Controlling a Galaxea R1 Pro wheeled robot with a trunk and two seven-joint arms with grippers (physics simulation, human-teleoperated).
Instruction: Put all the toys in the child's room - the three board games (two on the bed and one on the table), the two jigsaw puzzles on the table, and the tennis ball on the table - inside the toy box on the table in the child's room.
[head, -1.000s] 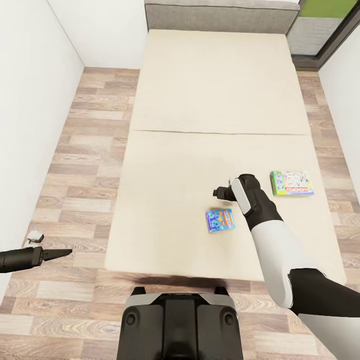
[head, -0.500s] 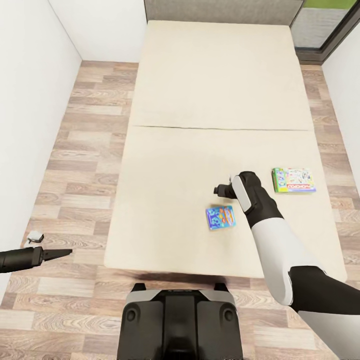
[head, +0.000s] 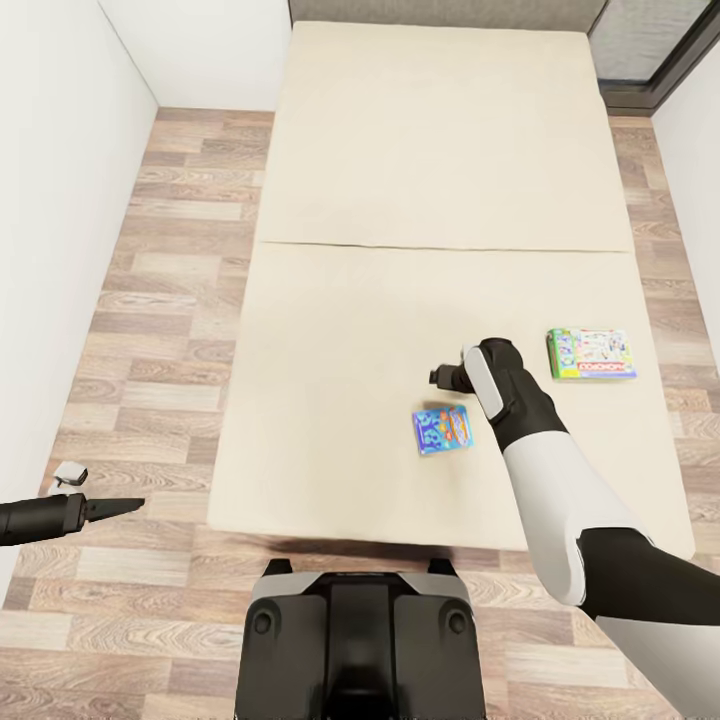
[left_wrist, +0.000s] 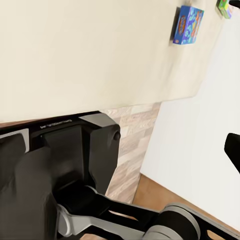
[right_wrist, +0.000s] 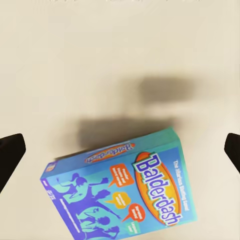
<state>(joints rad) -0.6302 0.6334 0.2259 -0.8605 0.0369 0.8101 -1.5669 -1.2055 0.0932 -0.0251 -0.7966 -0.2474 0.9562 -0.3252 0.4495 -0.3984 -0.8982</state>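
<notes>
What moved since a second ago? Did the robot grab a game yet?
Not yet. Mostly the camera moved: the whole picture slid, showing less headboard at the top. The right gripper still hovers open over the bed, just past the blue board game. Both games, blue and green board game, lie where they were. The left gripper stayed put over the floor.

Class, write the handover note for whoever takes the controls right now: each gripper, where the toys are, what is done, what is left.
Right gripper: open, empty, over the bed, just beyond the blue board game.
Left gripper: off the bed's side over the floor, holding nothing; open or shut unclear.
Green and white board game: on the bed, toward the robot's right.
Done: neither game lifted.
Left: pick up both games and put them away.
</notes>
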